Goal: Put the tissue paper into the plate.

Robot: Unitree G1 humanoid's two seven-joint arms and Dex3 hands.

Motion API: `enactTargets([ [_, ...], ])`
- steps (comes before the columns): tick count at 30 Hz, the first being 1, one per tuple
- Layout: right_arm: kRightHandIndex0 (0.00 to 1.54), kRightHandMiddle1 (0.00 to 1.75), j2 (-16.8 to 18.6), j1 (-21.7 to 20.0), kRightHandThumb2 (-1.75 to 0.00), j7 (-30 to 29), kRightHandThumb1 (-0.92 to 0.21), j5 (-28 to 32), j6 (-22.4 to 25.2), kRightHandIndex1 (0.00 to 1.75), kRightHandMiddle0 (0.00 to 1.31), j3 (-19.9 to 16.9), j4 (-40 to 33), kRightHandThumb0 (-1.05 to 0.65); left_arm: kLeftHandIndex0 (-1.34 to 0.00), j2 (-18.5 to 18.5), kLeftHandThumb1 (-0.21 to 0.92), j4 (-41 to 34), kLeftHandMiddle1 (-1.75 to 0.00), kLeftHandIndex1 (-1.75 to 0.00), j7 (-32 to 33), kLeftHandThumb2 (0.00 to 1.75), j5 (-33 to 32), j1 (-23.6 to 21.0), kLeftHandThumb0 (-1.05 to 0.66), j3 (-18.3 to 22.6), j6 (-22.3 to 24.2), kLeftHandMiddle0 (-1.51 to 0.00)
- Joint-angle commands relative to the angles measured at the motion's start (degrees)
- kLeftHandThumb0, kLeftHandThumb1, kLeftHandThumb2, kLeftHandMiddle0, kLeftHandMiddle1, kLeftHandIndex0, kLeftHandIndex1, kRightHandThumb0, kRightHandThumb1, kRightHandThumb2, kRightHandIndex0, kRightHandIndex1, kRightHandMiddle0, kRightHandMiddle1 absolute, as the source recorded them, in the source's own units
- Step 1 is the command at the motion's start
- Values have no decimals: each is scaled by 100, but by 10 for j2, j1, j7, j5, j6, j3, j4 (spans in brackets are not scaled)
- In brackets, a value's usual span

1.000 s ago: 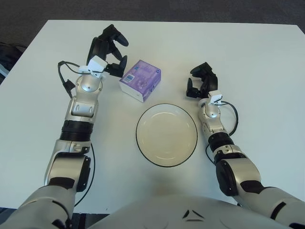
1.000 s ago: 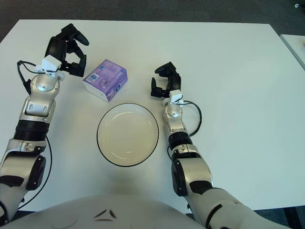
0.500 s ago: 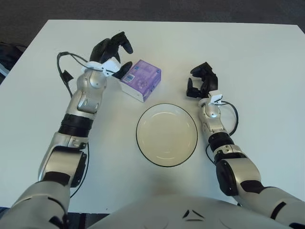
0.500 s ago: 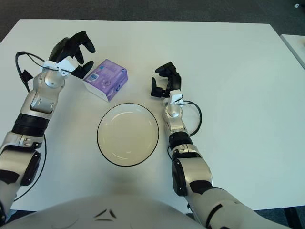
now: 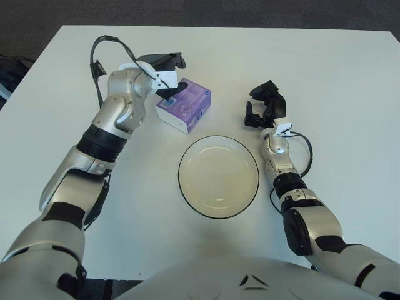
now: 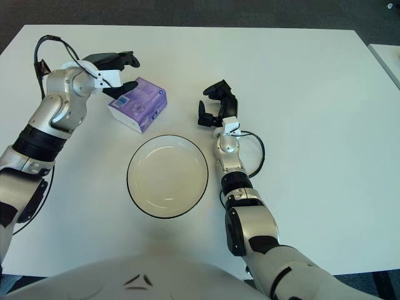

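A purple tissue pack (image 5: 185, 104) lies on the white table, just up-left of the empty round plate (image 5: 218, 177) with a dark rim. My left hand (image 5: 169, 74) has turned sideways at the pack's far-left corner, its fingers spread, one above the pack and one against its left edge. Nothing is grasped. My right hand (image 5: 263, 105) shows to the right of the pack and above the plate's right side, fingers relaxed and holding nothing.
The white table (image 5: 337, 94) stretches wide to the right and behind the pack. A black cable (image 5: 98, 56) loops off my left wrist. Dark floor lies beyond the far table edge.
My left hand has swung right and rotated from upright to sideways, moving from beside the pack's left side to over its far-left corner. The pack, plate and right hand have stayed put.
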Motion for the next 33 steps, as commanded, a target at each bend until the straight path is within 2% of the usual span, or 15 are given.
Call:
enactTargets([
  [1,71,152,2,142,-137,-4,-21,-3,83,175,58,-2,137,-1,0,19,92,11,-53,-1,-108,117,69,-55,-105,-65,-4,-43],
  [3,71,152,3,141,-137,-4,-21,-3,84,175,58,-3,138,-2,0,19,92,15,-37,0,-122,119,75,-62,-105,-70,-12,-42],
  [5,71,152,3,140,-137,-4,-21,-2,84,175,58,-3,140,-2,0,16,92,21,-28,0,-131,120,76,-70,-105,-72,-17,-40],
  [8,71,152,4,139,-137,-5,-21,-3,84,175,58,-4,144,-2,0,12,92,30,-20,0,-145,121,76,-83,-105,-73,-22,-36],
  [13,71,152,6,134,-138,-9,-21,-4,90,175,58,-4,151,-2,0,1,92,43,-9,0,-170,118,72,-106,-105,-72,-26,-21],
  [21,72,152,8,125,-138,-17,-21,-6,97,175,58,-3,163,-2,0,-22,92,40,-1,0,-220,122,19,-150,-105,-47,-29,-7],
  [27,72,152,10,120,-138,-23,-21,-10,100,175,58,1,169,-2,0,-14,92,33,0,0,-230,128,-21,-154,-105,-26,-47,-1],
  [30,58,167,12,117,-136,-27,-27,-11,101,175,53,3,172,-1,0,-8,92,40,0,0,-240,129,-31,-159,-105,-26,-56,0],
  [33,54,172,14,115,-135,-29,-29,-11,101,175,51,3,174,-1,0,-1,92,53,0,0,-253,130,-40,-165,-105,-30,-70,0],
])
